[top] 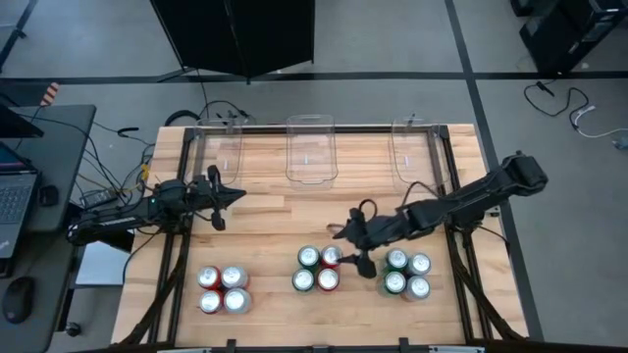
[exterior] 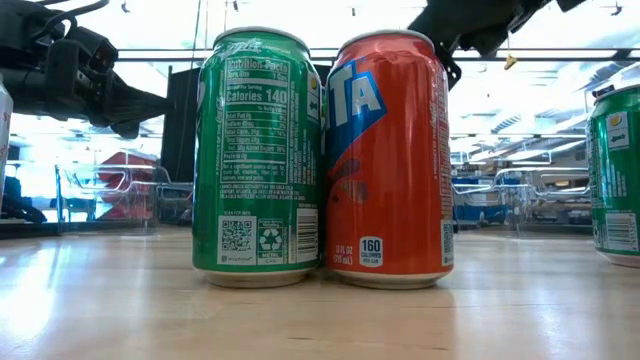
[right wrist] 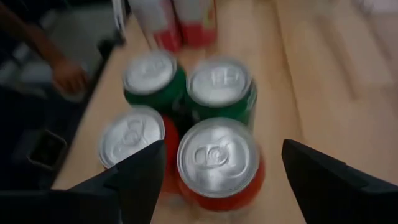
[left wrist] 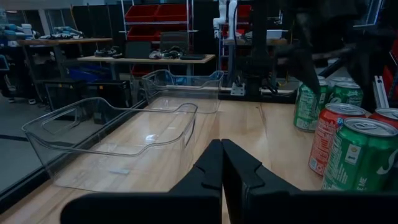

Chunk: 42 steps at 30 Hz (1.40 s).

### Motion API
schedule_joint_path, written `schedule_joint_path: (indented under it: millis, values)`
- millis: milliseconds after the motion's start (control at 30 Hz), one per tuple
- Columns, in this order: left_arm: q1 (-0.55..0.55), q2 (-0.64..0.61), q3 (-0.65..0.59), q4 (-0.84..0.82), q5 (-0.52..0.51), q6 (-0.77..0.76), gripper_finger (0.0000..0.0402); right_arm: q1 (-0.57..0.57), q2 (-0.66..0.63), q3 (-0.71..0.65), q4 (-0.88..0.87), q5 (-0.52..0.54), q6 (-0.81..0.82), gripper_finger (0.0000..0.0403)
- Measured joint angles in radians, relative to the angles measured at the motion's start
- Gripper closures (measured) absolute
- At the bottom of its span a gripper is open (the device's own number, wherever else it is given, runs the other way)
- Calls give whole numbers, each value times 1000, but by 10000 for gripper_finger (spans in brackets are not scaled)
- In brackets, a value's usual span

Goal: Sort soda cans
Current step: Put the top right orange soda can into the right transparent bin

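Soda cans (top: 316, 269): twelve on the near half of the wooden table (top: 275, 221), in three tight blocks of four.
Left block (top: 223, 289): pale cans with red on them, seen from above.
Middle block: two green cans and two red cans (right wrist: 217, 165), silver tops up, touching one another.
Right block (top: 406, 274): two green cans on the left and two pale, silvery cans on the right, beside the middle block.
Right gripper (right wrist: 221, 171): above the middle block, fingers spread wide on either side of one red can, holding nothing.
Left gripper (top: 238, 197): well apart from the cans, over the left of the table, fingers pressed together and empty.
Clear bins (top: 311, 149): three along the far edge, well apart from the blocks.
Obstructions: each can in the middle block is crowded by its neighbours.
Green can label (exterior: 262, 155): "Nutrition Facts", "Calories 140", a square code and a recycling mark.
Red can label (exterior: 390, 160): large white letters "TA", and "160 calories" low down.
Surroundings: a laptop (top: 14, 191) and cables on a side desk to the left; a person's hand (right wrist: 67, 78) past the table edge in the right wrist view.
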Motion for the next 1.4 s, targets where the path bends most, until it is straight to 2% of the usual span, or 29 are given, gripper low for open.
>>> schedule_joint_path:
  millis: [267, 567, 833, 1067, 1233, 1400]
  values:
    - [0, 0, 0, 0, 0, 0, 400, 11, 132, 154, -167, 0, 4, 78]
    - [0, 0, 0, 0, 0, 0, 400, 11, 232, 232, -271, -1, 0, 80]
    - [0, 0, 0, 0, 0, 0, 400, 3, 228, 233, -273, -3, 56, 118]
    - [0, 0, 0, 0, 0, 0, 400, -6, 212, 232, -292, 4, 192, 121]
    - [0, 0, 0, 0, 0, 0, 400, -4, 117, 234, -376, 96, 279, 121]
    - [0, 0, 0, 0, 0, 0, 400, -12, 20, 298, -609, 276, 337, 121]
